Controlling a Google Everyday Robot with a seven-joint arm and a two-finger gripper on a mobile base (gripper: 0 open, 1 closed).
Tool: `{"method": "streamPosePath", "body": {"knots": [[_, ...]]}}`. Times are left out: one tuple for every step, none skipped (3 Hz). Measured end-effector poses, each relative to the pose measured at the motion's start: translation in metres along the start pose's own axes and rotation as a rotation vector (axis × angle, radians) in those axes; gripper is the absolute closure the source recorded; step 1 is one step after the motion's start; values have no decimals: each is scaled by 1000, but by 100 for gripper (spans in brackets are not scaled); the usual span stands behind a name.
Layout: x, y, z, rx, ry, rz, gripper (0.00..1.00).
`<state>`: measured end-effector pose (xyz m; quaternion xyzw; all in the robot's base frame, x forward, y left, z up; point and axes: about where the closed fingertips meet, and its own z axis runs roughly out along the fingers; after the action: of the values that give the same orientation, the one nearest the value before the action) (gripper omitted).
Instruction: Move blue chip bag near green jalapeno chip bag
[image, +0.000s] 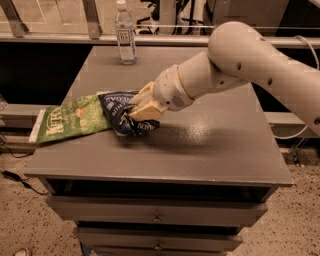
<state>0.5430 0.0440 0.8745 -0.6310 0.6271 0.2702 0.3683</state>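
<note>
The blue chip bag (120, 111) is dark navy and crumpled, and lies on the grey table (210, 145) left of centre. My gripper (140, 107) is opening at the bag's right side, with the white arm reaching in from the upper right. The green jalapeno chip bag (70, 119) lies flat at the table's left edge and partly overhangs it. The blue bag's left end touches or overlaps the green bag's right end.
A clear plastic water bottle (125, 32) stands upright at the table's far edge, left of centre. A metal railing runs behind the table. Drawers sit below the tabletop. The floor is speckled.
</note>
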Motion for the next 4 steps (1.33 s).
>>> {"method": "streamPosePath", "body": {"knots": [[-3,7,1,-20,-11,3,21],[-5,9,-2,-18,-17,5,0],[0,-3,-21,34,-13,13,0],[13,-22,-64,127,-4,34,0]]}}
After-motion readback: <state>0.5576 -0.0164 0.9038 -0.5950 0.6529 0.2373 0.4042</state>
